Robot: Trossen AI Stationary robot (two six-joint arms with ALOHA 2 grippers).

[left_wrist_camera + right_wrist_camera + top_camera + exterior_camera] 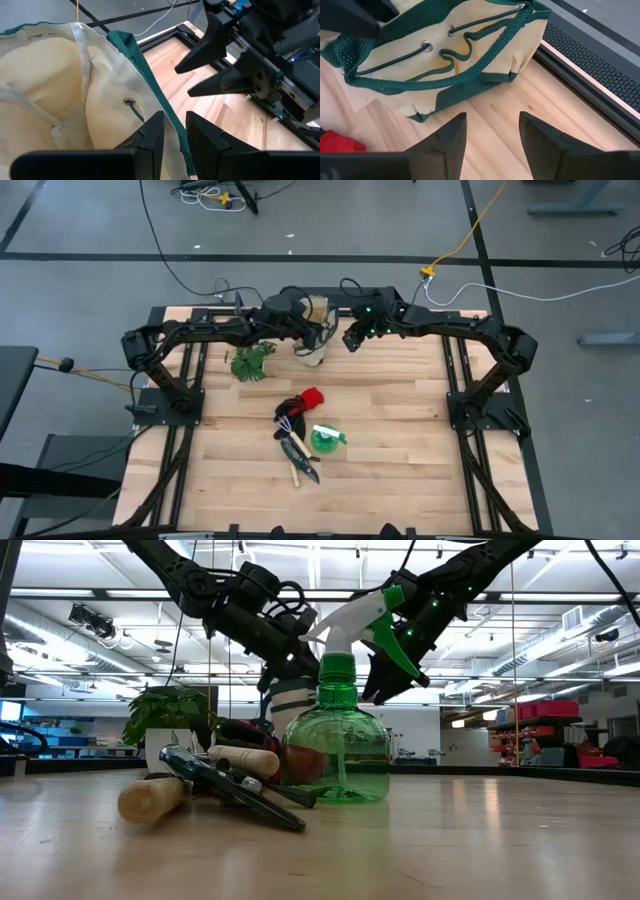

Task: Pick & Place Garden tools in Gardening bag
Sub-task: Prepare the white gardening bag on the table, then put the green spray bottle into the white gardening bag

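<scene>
No tool is in the gardening bag [312, 330] yet: the glove [303, 400], green spray bottle [326, 440], rake [288, 425] and pruning shears [302, 465] all lie mid-worktop [400, 440], well apart from it. The left gripper [172, 131] has its jaws parted around the bag's green-trimmed rim at the far edge, while the right gripper [491, 135] hovers just beside the bag, jaws apart and empty.

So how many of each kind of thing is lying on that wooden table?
Beige canvas tote bag with green trim: 1
Leafy green plant sprig: 1
Red-and-black glove: 1
Clear green plastic spray bottle: 1
Dark-handled pruning shears: 1
Wooden-handled hand tools: 2, judging by the handles
Total: 7
</scene>
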